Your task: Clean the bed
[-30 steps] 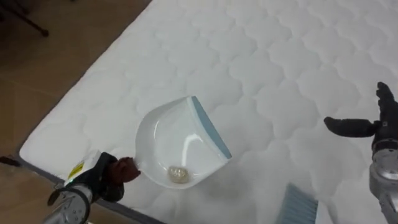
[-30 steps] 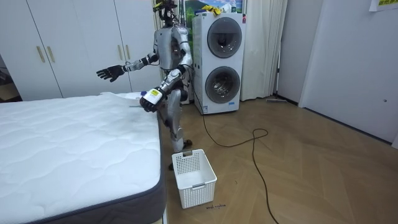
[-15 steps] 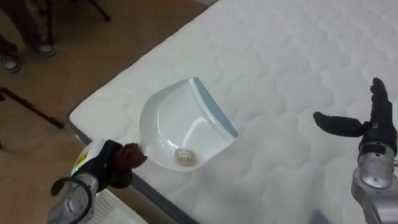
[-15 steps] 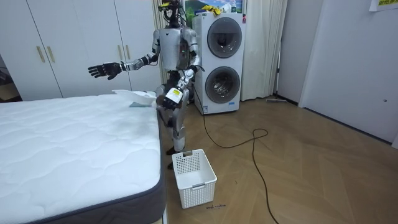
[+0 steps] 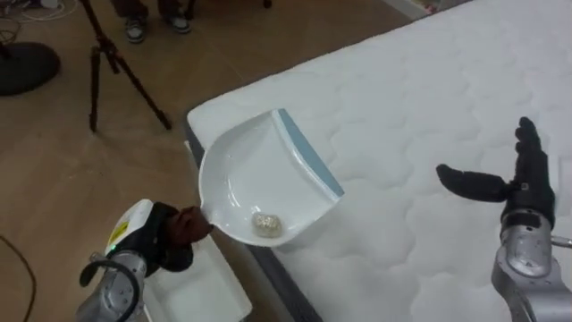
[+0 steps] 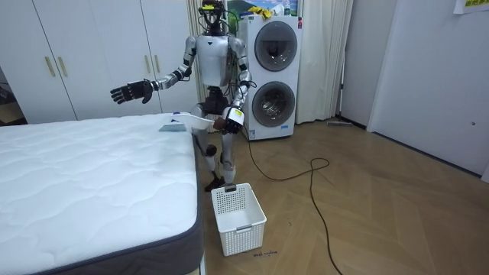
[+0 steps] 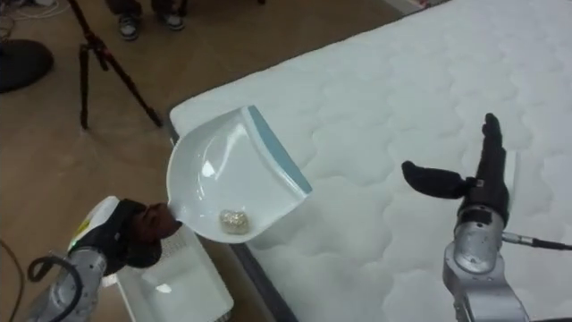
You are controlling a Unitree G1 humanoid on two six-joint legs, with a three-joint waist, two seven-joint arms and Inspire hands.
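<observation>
1. Left eye view: the left hand (image 5: 165,237) is curled round the handle of a white dustpan (image 5: 264,183) and holds it in the air.
2. The dustpan straddles the bed (image 5: 429,107) at its corner. Its blue lip lies over the quilted top, and its rounded back hangs out past the bed's side edge.
3. A small pale scrap (image 5: 266,224) sits in the pan's deep end, about above the edge line.
4. The right hand (image 5: 509,179) hovers over the mattress, well apart from the dustpan. Its fingers are straight and upright, the thumb is stuck out sideways, and it grips nothing.
5. The stretch of mattress between pan and right hand is bare quilting.
6. Room view: the robot stands upright on the wood floor at the bed's far corner, right arm stretched out over the bed and left arm bent at its side with the pan.
7. A white basket (image 6: 238,218) stands on the floor just in front of its feet, close beside the bed's side. In the eye views a white rim shows right under the left hand.
8. A washer stack (image 6: 267,76) rises behind the robot.
9. Wide floor opens toward the room view's right.
10. Beyond the corner in the left eye view stand a tripod (image 5: 116,72) and a person's shoes (image 5: 134,31).
</observation>
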